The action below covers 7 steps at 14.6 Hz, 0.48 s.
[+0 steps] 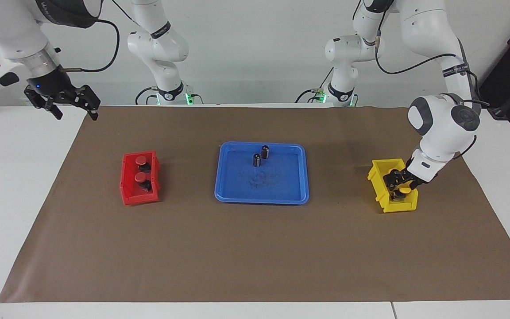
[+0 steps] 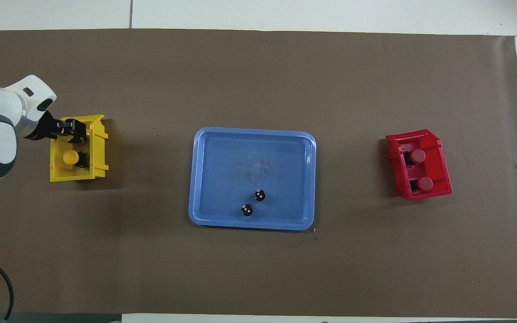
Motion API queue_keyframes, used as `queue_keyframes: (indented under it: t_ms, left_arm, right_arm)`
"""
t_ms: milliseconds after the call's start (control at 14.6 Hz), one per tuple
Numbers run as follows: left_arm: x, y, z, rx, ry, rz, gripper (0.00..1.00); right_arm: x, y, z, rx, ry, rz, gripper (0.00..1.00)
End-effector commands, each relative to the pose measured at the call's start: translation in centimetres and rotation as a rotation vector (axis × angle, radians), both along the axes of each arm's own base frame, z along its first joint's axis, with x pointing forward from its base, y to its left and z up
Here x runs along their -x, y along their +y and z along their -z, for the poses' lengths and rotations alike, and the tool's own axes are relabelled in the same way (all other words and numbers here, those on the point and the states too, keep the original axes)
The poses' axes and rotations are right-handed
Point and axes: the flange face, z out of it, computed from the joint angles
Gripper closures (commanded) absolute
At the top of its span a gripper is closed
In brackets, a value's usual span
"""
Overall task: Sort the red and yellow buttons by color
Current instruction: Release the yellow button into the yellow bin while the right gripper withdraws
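Observation:
Two red buttons (image 1: 141, 160) (image 1: 140, 177) sit in the red bin (image 1: 127, 186) toward the right arm's end; they also show in the overhead view (image 2: 417, 155) (image 2: 424, 183). My left gripper (image 1: 399, 188) is down inside the yellow bin (image 1: 376, 177) and has let go of a yellow button (image 2: 65, 129) whose cap shows below the fingers (image 1: 404, 190). A second yellow button (image 2: 71, 157) stands in the same bin (image 2: 99, 152), nearer to the robots. My right gripper (image 1: 72, 106) is open and empty, raised over the table's edge at the right arm's end, and is moving.
A blue tray (image 1: 237, 190) lies mid-table on the brown mat and holds two small dark cylinders (image 1: 265, 151) (image 1: 257, 160) without coloured caps, in its part nearer to the robots. The tray also shows in the overhead view (image 2: 213, 179).

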Motion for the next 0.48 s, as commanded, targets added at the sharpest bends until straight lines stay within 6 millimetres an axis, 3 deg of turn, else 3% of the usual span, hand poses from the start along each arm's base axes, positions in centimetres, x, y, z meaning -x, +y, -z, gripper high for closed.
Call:
queue_keyframes:
  t_ms: [0, 69, 206, 412]
  left_arm:
    - [-0.1, 0.0, -5.4, 0.0, 0.034, 0.002, 0.05]
    - [-0.4, 0.0, -7.6, 0.004, 0.053, 0.003, 0.0]
    - [-0.4, -0.7, -11.0, 0.003, 0.074, 0.018, 0.0]
    - [2.1, -1.8, -16.3, 0.001, 0.077, 0.046, 0.0]
  right_arm:
    - [-0.1, -0.1, 0.2, 0.016, 0.026, -0.017, 0.0]
    - [0.1, -0.1, 0.4, 0.013, 0.038, -0.017, 0.0]
    - [0.2, -0.1, 0.5, 0.012, 0.047, -0.015, 0.0]
    - [0.3, -0.7, 0.7, 0.011, 0.049, -0.006, 0.0]
